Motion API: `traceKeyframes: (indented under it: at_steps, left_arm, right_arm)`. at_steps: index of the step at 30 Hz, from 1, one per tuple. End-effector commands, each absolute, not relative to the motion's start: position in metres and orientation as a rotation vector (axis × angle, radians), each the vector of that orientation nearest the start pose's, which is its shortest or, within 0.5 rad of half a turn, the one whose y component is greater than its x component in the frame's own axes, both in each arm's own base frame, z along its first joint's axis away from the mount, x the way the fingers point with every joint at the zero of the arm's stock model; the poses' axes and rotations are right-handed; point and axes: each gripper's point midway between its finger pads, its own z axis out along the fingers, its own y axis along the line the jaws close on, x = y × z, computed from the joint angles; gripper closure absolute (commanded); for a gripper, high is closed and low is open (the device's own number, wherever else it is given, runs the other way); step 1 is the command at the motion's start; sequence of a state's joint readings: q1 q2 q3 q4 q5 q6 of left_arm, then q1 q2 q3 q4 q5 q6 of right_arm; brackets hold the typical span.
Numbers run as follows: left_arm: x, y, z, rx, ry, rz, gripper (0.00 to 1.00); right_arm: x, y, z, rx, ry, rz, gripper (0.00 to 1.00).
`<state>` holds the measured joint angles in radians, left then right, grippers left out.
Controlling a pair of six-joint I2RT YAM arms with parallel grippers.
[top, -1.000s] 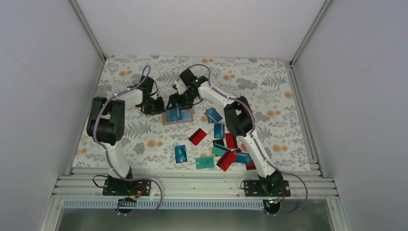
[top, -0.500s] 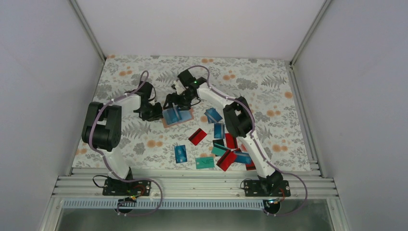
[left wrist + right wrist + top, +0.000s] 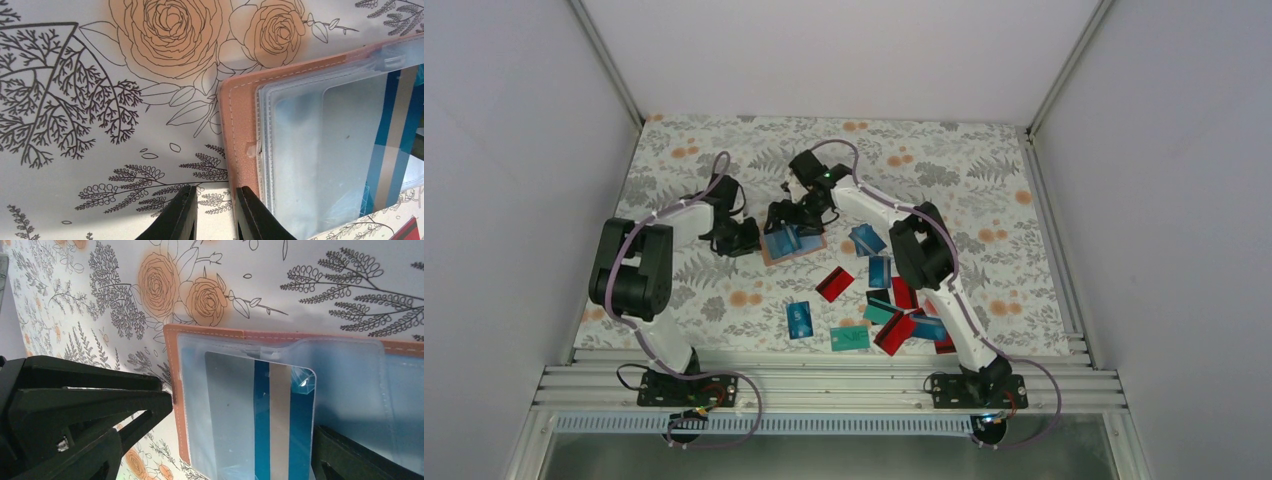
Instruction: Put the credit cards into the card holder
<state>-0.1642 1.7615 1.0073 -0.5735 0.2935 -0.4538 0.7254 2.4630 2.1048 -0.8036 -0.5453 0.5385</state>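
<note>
Since the earlier frame the right gripper (image 3: 244,415) has been opened wider. The left arm's elbow has been swung outward, and the card holder (image 3: 814,246) has been turned a little on the counter (image 3: 984,190). The holder lies mid-counter between the two grippers.

The right gripper's fingers are now spread well apart on either side of a blue card (image 3: 287,430), which is left lying in the holder's clear sleeve and is gripped by nothing. From this it may be judged that one card has been delivered (whether it is fully seated cannot be told). The remaining credit cards (image 3: 880,272), scattered in front of the right arm, are yet to be fetched.

The left gripper (image 3: 214,192) is seen narrowly parted, with only printed counter in the gap. Nothing is held, though the holder's tan border is overlapped by one finger. That overlap is shown only by the wrist views. In the top view the holder is partly hidden by both grippers, yet the spread of loose cards is laid out only there.
</note>
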Motion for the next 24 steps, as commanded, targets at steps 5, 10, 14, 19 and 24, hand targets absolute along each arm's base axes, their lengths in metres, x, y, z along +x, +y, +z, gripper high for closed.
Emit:
traceKeyframes:
  at_steps: [5,10,14,19,24]
  left_arm:
    - [0.308,-0.107,-0.009,-0.389,3.023,-0.572,0.79]
    - [0.305,-0.113,-0.011,-0.389,3.014,-0.643,0.79]
    - [0.303,-0.116,-0.013,-0.392,3.007,-0.682,0.79]
    - [0.3,-0.121,-0.013,-0.396,2.989,-0.752,0.79]
    - [0.299,-0.122,-0.009,-0.393,2.972,-0.785,0.79]
  right_arm:
    - [0.332,0.429,0.009,-0.386,3.101,0.81,0.07]
    - [0.327,0.438,0.0,-0.378,3.136,0.773,0.09]
    - [0.321,0.448,0.003,-0.357,3.143,0.835,0.09]
    - [0.321,0.461,0.013,-0.318,3.133,0.957,0.12]
    - [0.317,0.466,0.02,-0.333,3.125,1.02,0.12]
